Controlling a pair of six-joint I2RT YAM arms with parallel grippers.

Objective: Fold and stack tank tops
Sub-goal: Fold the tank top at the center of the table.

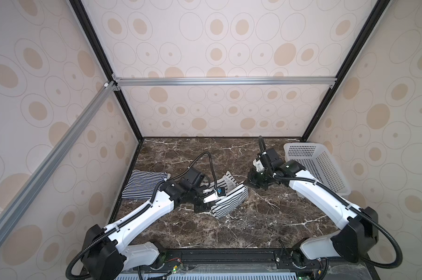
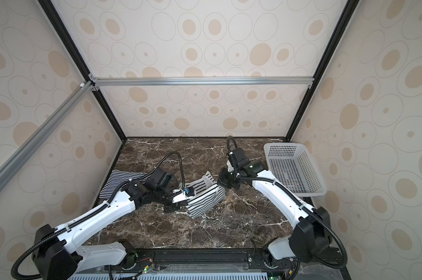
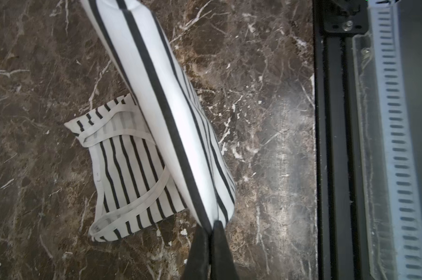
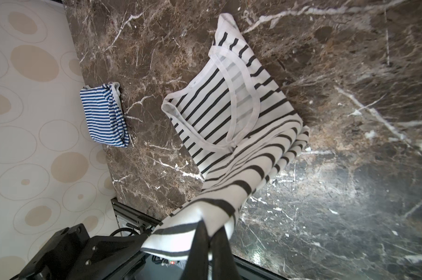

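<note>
The left arm and right arm share white shells dotted with small screw holes, black joint housings, and black ribbed cable hoses strapped on with white ties. The left tool and right tool end in slim black fingers.

In both top views, the wide-striped tank top sits just below mid-frame on the table, strung between the left gripper at its left and the right gripper at its upper right. The fine-striped tank top lies at the table's left edge. The basket stands at its right edge, toward the back.
</note>
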